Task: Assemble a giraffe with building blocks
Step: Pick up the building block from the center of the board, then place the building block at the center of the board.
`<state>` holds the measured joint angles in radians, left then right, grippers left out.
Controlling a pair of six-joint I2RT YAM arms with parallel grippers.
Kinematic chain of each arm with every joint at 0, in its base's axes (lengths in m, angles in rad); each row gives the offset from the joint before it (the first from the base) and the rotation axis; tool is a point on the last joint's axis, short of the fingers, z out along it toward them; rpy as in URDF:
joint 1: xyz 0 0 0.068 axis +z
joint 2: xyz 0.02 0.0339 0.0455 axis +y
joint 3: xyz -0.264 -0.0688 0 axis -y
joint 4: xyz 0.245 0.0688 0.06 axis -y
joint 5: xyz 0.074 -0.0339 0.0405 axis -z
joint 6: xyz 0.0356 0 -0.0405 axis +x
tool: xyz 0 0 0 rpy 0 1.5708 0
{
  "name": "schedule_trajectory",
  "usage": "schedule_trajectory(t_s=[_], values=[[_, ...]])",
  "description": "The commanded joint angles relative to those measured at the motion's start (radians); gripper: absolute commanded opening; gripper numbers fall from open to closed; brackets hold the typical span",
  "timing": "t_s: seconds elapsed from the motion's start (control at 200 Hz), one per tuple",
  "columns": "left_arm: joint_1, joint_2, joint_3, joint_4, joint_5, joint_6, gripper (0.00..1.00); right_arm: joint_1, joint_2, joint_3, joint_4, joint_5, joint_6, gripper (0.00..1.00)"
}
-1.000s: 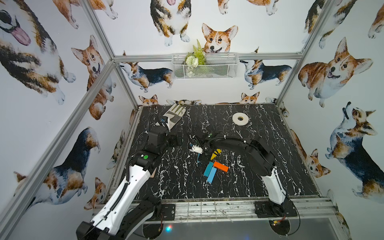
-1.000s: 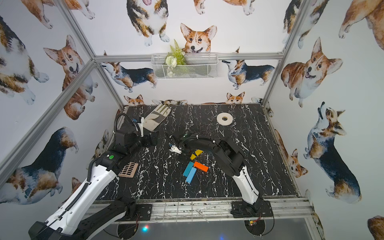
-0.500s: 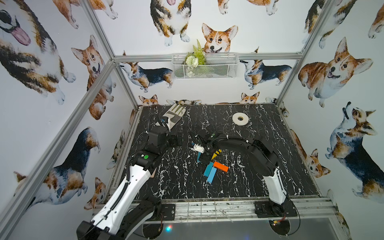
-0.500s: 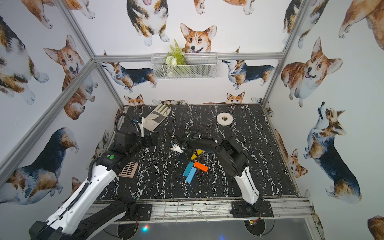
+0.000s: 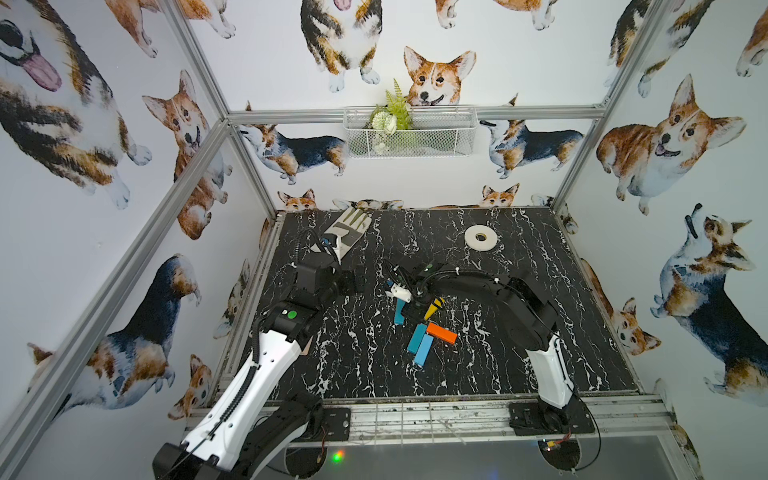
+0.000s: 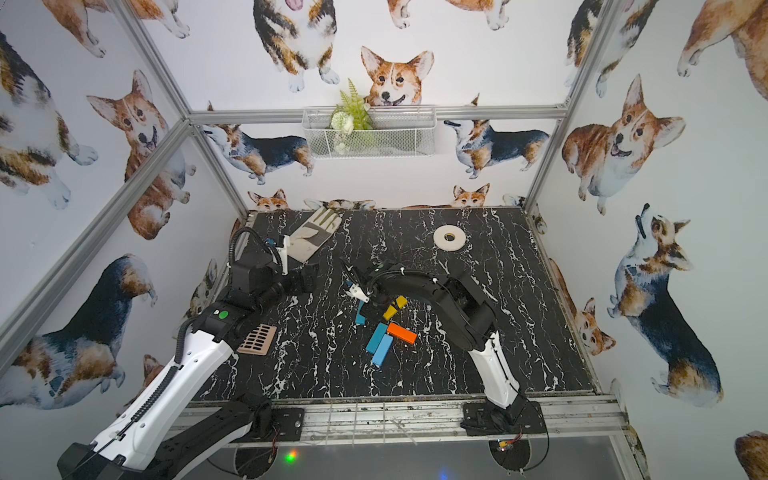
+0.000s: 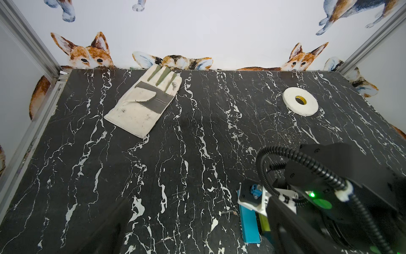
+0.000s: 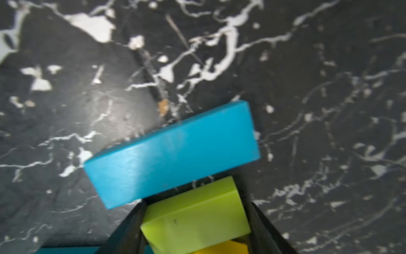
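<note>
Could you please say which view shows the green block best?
The right wrist view: the green block fills the foreground between the gripper fingers. The left wrist view shows only a sliver beside a blue block; both top views hide it under the right arm.

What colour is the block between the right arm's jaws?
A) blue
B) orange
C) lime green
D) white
C: in the right wrist view, the lime green block sits between the two dark jaws, with a blue block lying beyond it.
</note>
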<state>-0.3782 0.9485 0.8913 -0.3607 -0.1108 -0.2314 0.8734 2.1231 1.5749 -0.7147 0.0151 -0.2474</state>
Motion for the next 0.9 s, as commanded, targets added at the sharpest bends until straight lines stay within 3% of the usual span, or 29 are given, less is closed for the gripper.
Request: schedule_trajectory(t_s=[0.0, 0.255, 0.541, 0.761, 0.896], values=[[0.002, -0.006, 0.001, 0.02, 0.003, -0.014, 1.0, -0.023, -0.002, 0.009, -0.004, 0.144, 0.069, 0.52], [0.002, -0.011, 0.0, 0.025, 0.011, -0.017, 1.0, -0.088, 0.028, 0.172, -0.059, 0.259, 0.301, 0.57], [0.002, -0.008, 0.006, 0.027, 0.034, -0.021, 1.0, -0.22, 0.169, 0.454, -0.195, 0.151, 0.619, 0.55], [0.002, -0.01, 0.006, 0.027, 0.051, -0.025, 1.0, -0.27, 0.303, 0.628, -0.359, 0.175, 0.766, 0.58], [0.002, -0.007, 0.007, 0.028, 0.059, -0.026, 1.0, -0.287, 0.336, 0.636, -0.39, 0.195, 0.837, 0.6]])
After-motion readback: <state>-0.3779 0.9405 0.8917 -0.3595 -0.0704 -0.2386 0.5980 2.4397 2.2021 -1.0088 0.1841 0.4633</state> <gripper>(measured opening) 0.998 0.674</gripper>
